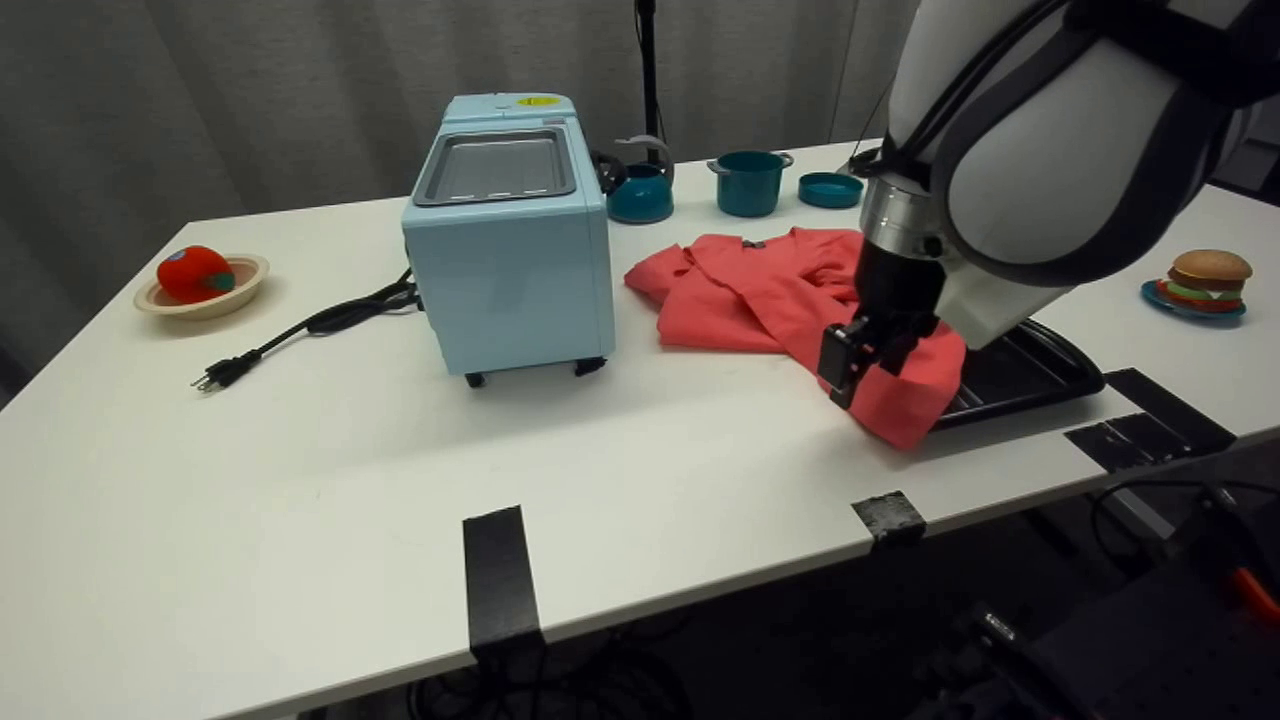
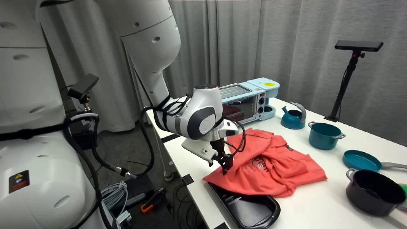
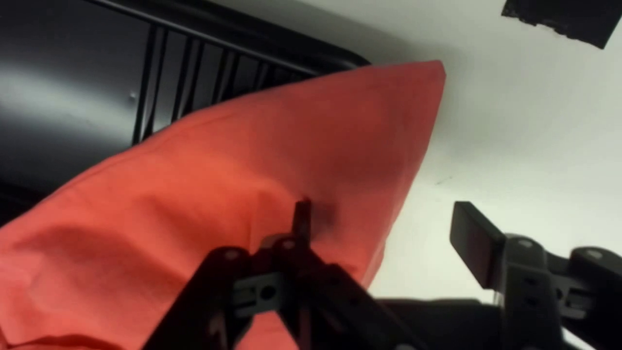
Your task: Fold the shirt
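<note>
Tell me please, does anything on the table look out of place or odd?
Yes, the shirt: it lies rumpled, partly over the black tray, which probably gives folding an uneven base. Also, a plug lies unconnected on the table beside the blue oven.

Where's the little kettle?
In both exterior views, the teal kettle stands on the white table, right of the light-blue oven and left of the teal pot.
</note>
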Robot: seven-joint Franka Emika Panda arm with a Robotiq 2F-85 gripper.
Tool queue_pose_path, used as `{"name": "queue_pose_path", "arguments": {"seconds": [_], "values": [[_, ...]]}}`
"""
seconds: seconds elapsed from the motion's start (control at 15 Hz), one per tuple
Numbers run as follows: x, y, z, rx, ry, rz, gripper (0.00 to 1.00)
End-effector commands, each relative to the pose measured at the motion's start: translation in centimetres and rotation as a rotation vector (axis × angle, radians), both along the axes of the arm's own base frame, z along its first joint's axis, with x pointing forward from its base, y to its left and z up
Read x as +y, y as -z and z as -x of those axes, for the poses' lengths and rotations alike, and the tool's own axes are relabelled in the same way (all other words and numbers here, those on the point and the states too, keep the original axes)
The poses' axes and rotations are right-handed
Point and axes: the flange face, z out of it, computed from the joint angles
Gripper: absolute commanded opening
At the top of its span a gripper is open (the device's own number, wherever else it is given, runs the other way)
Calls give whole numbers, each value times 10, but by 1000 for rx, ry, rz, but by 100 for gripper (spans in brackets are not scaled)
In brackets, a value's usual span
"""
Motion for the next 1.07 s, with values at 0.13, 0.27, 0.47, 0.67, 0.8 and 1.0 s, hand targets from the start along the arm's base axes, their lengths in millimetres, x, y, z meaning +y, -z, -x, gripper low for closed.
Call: {"name": "queue_pose_path", "arguments": {"seconds": [0.13, 0.27, 0.47, 0.67, 0.8, 1.0], "values": [[1, 0, -3, -11, 2, -5, 30], [1, -2, -5, -15, 3, -5, 15], [-1, -7, -7, -27, 15, -3, 3], [-2, -18, -14, -50, 15, -5, 0], [-4, -28, -20, -70, 18, -7, 1], [-8, -43, -37, -111, 24, -11, 1]]}}
